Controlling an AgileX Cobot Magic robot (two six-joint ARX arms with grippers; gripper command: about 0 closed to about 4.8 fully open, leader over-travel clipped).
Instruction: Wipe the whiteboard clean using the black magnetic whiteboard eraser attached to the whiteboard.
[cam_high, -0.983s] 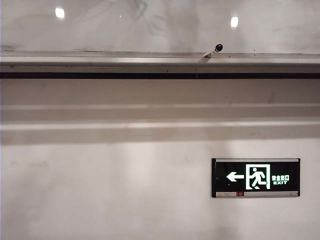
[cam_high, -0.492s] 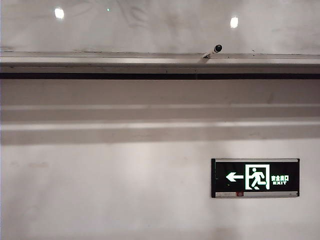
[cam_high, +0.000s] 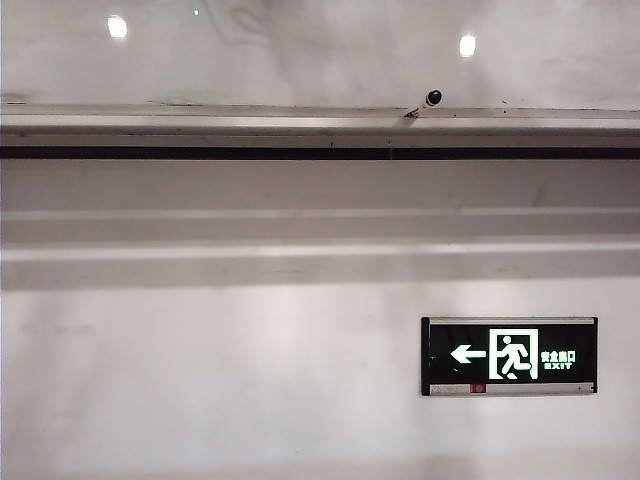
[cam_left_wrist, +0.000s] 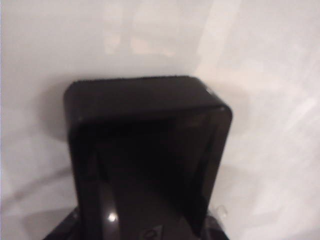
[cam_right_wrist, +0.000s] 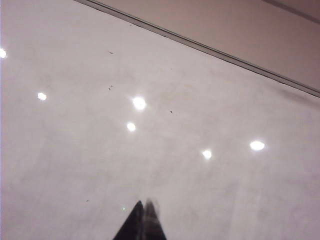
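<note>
Your left gripper (cam_left_wrist: 145, 220) grips the black eraser (cam_left_wrist: 147, 150) against the whiteboard (cam_left_wrist: 270, 100); tilting could skip smudges. Your right gripper (cam_right_wrist: 142, 220) hangs clenched, empty.

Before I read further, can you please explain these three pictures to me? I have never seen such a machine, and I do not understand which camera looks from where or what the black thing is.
This is a robot with two arms, each ending in a two-finger gripper. The exterior view comes from a camera off the arms. It shows the lower part of the whiteboard, its silver ledge with a marker on it, and below, on the wall, an exit sign. No arm appears there.

The other two cameras sit on the wrists. In the left wrist view, the left gripper is at the base of the black eraser, which fills the picture before a glossy white surface. It looks held, though the fingers are mostly hidden. In the right wrist view, the right gripper is shut and empty, pointing at the whiteboard.
</note>
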